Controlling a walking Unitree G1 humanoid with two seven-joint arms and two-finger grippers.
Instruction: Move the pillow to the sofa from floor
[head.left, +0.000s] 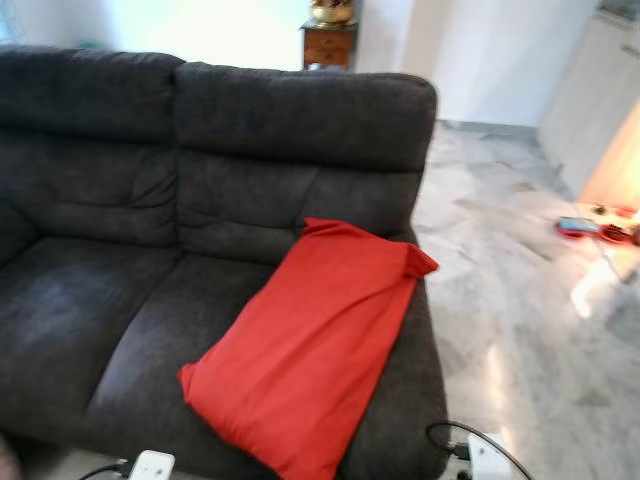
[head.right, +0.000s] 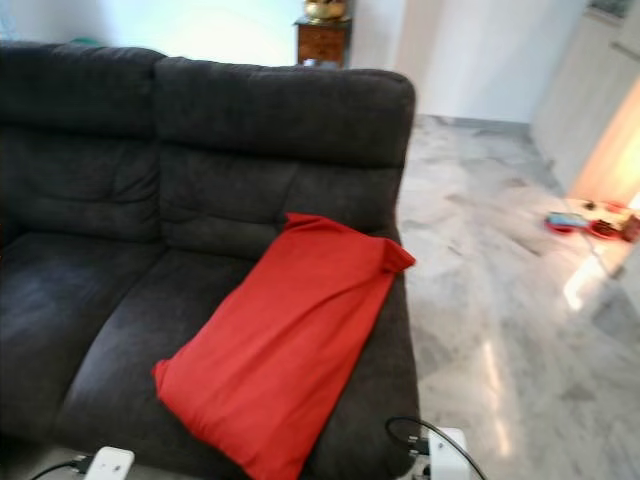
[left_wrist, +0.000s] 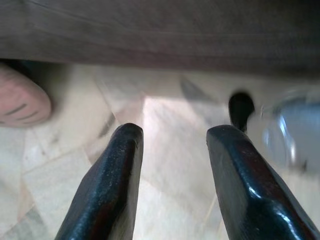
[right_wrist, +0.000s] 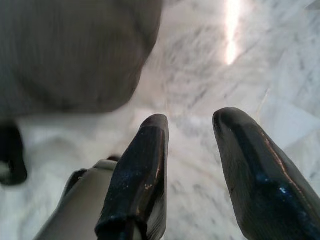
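lying on sofa (head.left: 110, 300): red pillow (head.left: 305, 345)

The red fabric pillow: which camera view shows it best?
The left eye view: the whole red fabric pillow lies slanted on the dark grey sofa. The right eye view shows the same pillow, equally complete. The wrist views show floor and sofa parts beyond open fingers.

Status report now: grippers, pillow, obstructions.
Left gripper and right gripper both open, empty, low over the floor. Red pillow lies on the sofa, right seat, leaning on the backrest. Nothing blocking.
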